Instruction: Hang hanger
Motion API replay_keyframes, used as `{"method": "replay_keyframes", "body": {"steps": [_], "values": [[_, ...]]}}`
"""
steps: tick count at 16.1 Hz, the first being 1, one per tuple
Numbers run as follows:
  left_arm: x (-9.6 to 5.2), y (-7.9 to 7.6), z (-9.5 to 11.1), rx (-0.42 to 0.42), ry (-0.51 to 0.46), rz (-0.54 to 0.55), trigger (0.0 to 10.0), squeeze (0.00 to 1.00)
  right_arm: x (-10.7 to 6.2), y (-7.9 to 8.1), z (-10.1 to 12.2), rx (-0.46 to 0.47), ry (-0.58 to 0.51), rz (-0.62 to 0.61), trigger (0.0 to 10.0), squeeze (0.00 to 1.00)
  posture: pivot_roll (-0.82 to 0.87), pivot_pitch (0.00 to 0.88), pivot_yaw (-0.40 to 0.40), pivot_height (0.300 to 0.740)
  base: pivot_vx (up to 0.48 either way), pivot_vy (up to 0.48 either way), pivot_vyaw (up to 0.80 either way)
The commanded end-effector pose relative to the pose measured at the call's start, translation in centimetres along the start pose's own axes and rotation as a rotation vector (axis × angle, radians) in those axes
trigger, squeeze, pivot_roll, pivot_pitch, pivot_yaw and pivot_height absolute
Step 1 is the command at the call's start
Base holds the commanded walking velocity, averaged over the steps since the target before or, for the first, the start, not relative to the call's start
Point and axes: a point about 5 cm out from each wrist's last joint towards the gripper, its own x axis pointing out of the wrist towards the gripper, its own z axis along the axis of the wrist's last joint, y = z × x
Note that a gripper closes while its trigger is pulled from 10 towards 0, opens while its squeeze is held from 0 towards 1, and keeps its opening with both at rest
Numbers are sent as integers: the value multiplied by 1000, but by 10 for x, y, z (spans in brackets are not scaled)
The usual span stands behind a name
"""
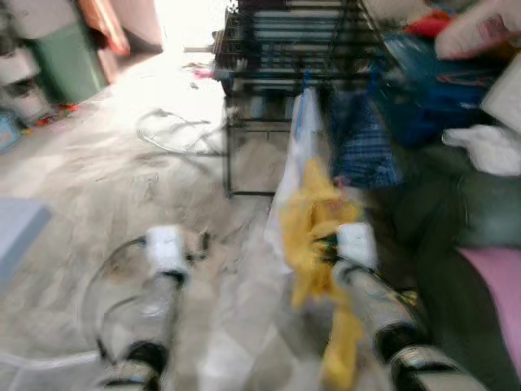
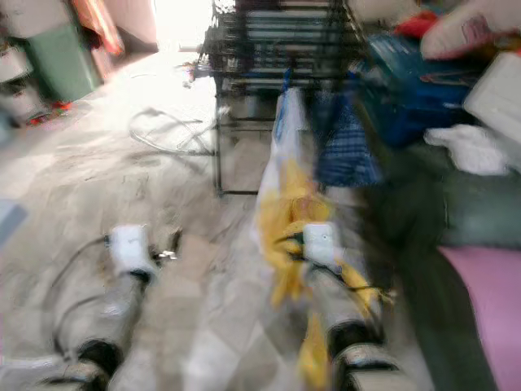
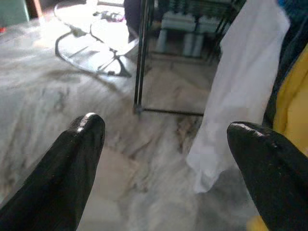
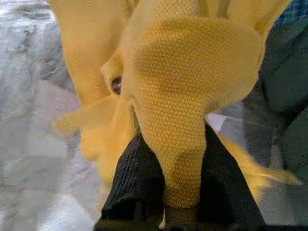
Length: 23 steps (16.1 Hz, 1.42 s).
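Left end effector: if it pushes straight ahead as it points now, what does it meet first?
Probably the black rack's leg, with the hanging white cloth just off to the side; depth is unclear. The left end effector is open.

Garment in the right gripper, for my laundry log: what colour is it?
Yellow; the garment shows best in the right wrist view, pinched in the right gripper.

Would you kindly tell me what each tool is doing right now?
Left tool: open, holding nothing.
Right tool: shut on the yellow garment.
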Motion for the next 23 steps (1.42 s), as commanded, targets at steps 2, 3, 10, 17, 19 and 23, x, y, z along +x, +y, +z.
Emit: {"method": "replay_keyframes", "body": {"steps": [2,3,10,17,19,23], "values": [[-1,16,2,4,13,35,10000,0,3,12,16,14,-61,31,10000,0,-111,0,-6,740,356,319,0],[0,15,0,-10,27,37,10000,0,2,12,15,18,-58,31,10000,0,-114,0,-6,740,0,431,0],[1,12,1,4,31,17,10000,0,2,15,12,16,-57,12,10000,0,-118,0,-3,740,0,456,0],[1,11,-2,12,57,19,10000,0,-2,45,1,7,-23,121,10000,0,-111,0,-3,740,0,451,0],[1,7,-1,15,43,-9,10000,0,-2,47,0,8,-17,119,10000,0,-108,0,-3,740,0,0,0],[-3,4,-6,-24,37,-53,10000,0,-1,36,-1,25,-5,43,10000,0,-110,0,-7,740,150,0,0]]}}
